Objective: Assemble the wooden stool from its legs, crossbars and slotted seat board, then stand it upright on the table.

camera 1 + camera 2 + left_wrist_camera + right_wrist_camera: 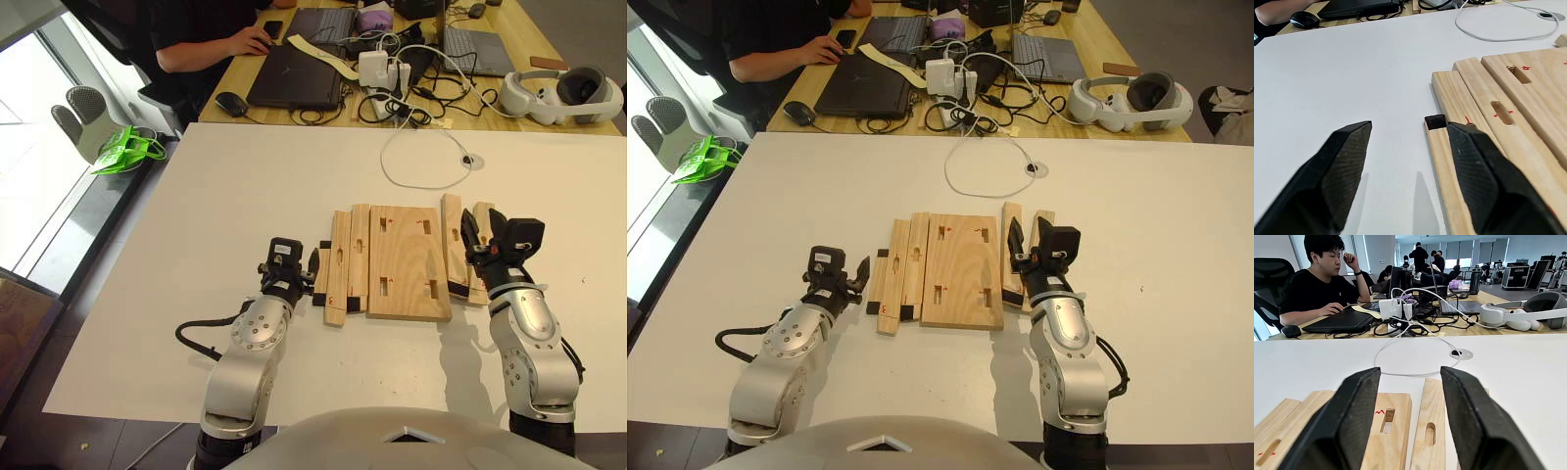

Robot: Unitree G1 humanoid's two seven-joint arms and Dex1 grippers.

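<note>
The slotted seat board (409, 261) lies flat on the white table (245, 196). Two slotted wooden legs (339, 269) lie side by side against its left edge, and two more wooden pieces (452, 240) rest along its right edge. My left gripper (291, 269) sits low at the table, open, just left of the outer left leg (1449, 161); one finger (1474, 171) overlaps that leg's edge. My right gripper (483, 235) is open above the right-hand pieces (1430, 431), its fingers (1354, 421) straddling them with nothing held.
A white cable loop (426, 162) lies on the table beyond the boards. Behind the table's far edge stands a wooden desk with laptops (294, 76), a white headset (563, 93) and a seated person. Bare table surface stretches to the left and right.
</note>
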